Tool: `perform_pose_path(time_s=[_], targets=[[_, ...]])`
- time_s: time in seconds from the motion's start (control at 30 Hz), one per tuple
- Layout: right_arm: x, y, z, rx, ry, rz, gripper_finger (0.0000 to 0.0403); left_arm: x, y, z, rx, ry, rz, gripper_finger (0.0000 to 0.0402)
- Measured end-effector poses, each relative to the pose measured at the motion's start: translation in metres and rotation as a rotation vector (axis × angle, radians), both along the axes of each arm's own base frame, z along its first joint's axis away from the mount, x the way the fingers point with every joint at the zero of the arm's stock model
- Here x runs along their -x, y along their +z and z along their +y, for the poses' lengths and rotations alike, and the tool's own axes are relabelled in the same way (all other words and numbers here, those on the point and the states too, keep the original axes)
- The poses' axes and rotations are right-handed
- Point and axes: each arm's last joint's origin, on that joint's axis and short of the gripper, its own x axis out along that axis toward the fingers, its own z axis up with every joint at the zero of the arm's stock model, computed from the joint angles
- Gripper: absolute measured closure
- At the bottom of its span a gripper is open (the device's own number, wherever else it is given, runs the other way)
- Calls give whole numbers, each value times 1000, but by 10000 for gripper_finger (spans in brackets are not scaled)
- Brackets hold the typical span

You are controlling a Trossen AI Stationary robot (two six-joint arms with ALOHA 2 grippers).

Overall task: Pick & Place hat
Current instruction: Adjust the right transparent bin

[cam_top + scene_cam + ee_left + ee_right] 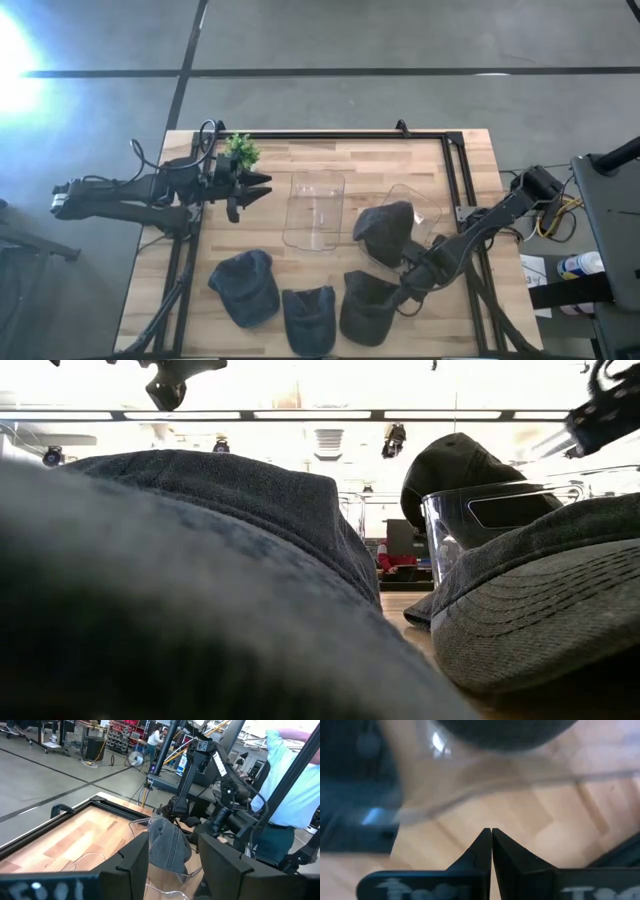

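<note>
The right claw (408, 287) is seen low over the light wooden bench (330, 165), between the tilted clear plastic bin on the right (425, 215) and the dark grey denim cap nearest to it in the front row (366, 306). In the right wrist view its two dark fingers (479, 851) are pressed together with nothing between them, so the claw is closed and empty. It is judged that the arm is placed there in order to push the tilted bin and its cap into place.

One dark grey cap (384, 232) is lying on the rim of this tilted bin, partly inside it and partly hanging over the edge. In the low view the same cap (462, 468) is seen to stand above the transparent wall. It seems only half placed, and it could slide out if the bin is touched.

Three more dark denim caps, the left one (245, 286), the middle one (309, 316) and the right one, are waiting in the front row, so the task is judged as not finished.

The second clear plastic bin (316, 210), in the middle of the bench, appears empty.

The left claw (252, 187) is held off at the left side, beside a small green plant (240, 150), with fingers (131, 865) spread apart and holding nothing. It is probably kept there so the working area stays free.
</note>
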Motion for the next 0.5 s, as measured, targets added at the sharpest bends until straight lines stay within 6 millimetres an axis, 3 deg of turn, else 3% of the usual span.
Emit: perform_pose_path(time_s=[0.27,0.5], targets=[[-1,4,-35,83,-38,-86,395,0,0,0,3,-1,0,236],[-14,7,-60,91,24,-124,395,0,0,0,3,0,0,236]])
